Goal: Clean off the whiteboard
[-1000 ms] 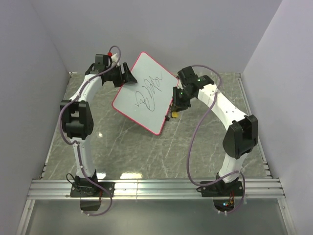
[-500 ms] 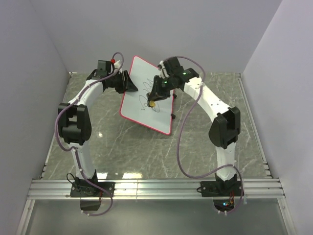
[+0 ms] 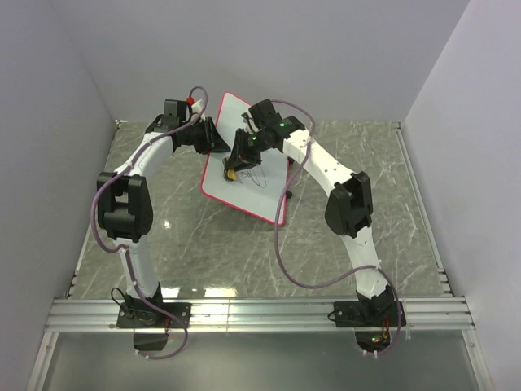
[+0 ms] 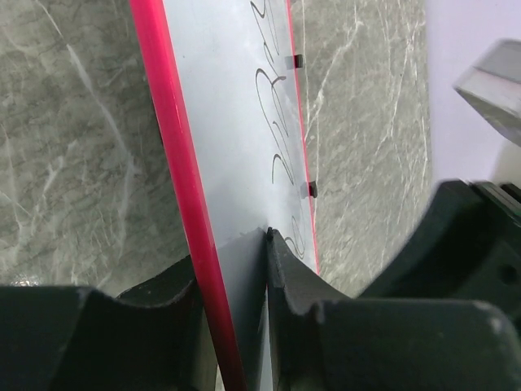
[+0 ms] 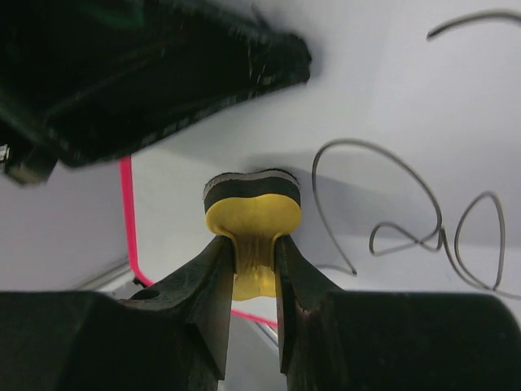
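The whiteboard (image 3: pixel 254 194) is held up at a tilt over the far middle of the table (image 3: pixel 203 244). Its red-rimmed left edge is clamped between the fingers of the left gripper (image 4: pixel 238 262). Black scribbles (image 5: pixel 391 220) are seen on it. A yellow eraser (image 5: pixel 252 213) is pinched tight in the right gripper (image 3: pixel 234 168), and its dark pad is pressed to the board, just left of the scribbles.
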`<state>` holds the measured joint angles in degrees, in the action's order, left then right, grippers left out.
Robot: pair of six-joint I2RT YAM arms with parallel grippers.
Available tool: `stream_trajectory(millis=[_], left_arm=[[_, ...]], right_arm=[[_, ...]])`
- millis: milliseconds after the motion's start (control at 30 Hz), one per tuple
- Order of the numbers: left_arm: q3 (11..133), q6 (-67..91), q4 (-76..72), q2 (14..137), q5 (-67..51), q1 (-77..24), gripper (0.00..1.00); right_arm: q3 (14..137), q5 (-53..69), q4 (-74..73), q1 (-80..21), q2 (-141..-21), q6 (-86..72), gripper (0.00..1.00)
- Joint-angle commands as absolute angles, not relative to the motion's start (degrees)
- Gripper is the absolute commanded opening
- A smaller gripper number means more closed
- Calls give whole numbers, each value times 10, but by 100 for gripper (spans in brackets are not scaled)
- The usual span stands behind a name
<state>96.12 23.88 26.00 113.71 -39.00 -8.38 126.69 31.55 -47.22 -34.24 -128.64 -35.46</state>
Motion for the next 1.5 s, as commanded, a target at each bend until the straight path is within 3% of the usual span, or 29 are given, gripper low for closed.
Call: stream_trajectory(millis=[0,167,333,667,867,1233,1467], left_arm=[[943,178,320,1130,-327,-90,4],[938,174,321,1124,-323,-90,0],[938,173,322,1118,-319,-90,0],[947,178,323,1118,-327,-90,0],[947,181,322,1120,-331,-90,0],[933,183,317,1117,-320,-90,0],[925,184,315,1111,-321,-90,0]], right_arm=[[1324,319,-478,-339,-1314,-379,0],[1337,337,-470,-330,-1344,-405,0],[1337,263,-545,-311,-1360,-382,0],[1210,98,-619,-292,-1351,-305,0],[1176,117,-593,-294,-1325,-307,0],[1326,170,-612,-372,-1310,-309,0],[1347,201,-599,-390,-1317,-308,0]])
